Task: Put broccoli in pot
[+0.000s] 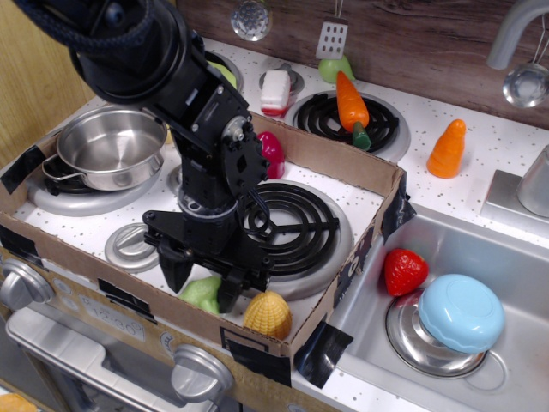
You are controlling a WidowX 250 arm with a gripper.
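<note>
The broccoli point(202, 294) is a small pale green toy lying just inside the front wall of the cardboard tray, next to the yellow corn point(267, 315). My black gripper point(203, 280) hangs straight above it with jaws open, one finger on each side of the broccoli, the tips down at its level. Whether the fingers touch it I cannot tell. The pot point(111, 146) is a shiny steel saucepan with a wire handle, standing empty on the back left burner, well to the left and behind the gripper.
A cardboard tray wall point(343, 163) encloses the stove top. A black coil burner point(300, 227) lies right of the gripper. A magenta toy point(272, 153) sits behind the arm. Carrots point(350, 101), an orange toy point(448, 149), a strawberry point(404, 269) and a blue-domed bowl point(461, 313) lie outside.
</note>
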